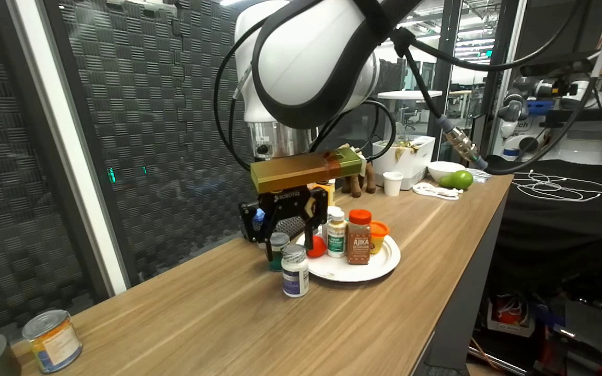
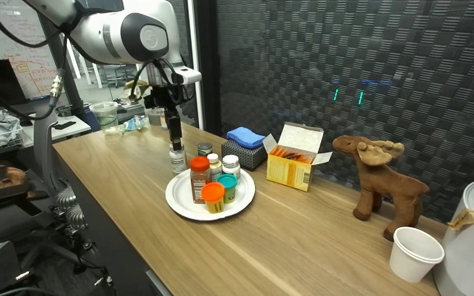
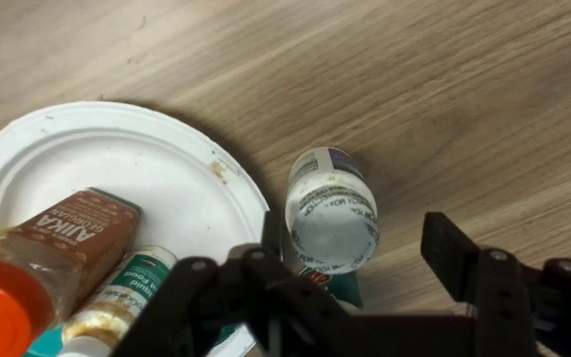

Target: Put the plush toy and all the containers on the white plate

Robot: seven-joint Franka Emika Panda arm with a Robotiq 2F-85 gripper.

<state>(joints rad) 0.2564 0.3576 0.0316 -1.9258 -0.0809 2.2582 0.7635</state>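
Plush toy (image 2: 387, 179), brown moose, tan antlers, up on its feet beside white cups (image 2: 412, 260), well off the white plate (image 2: 182, 196), part-hidden behind an amber block (image 1: 290, 172) in an exterior view, gripper (image 3: 352, 233) spread near a white bottle (image 3: 332, 213)

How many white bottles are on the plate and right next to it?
3. The purple-labelled bottle stands next to the white plate. The green-labelled plant-food bottle and another white bottle beside it stand on the plate. More might be hidden.
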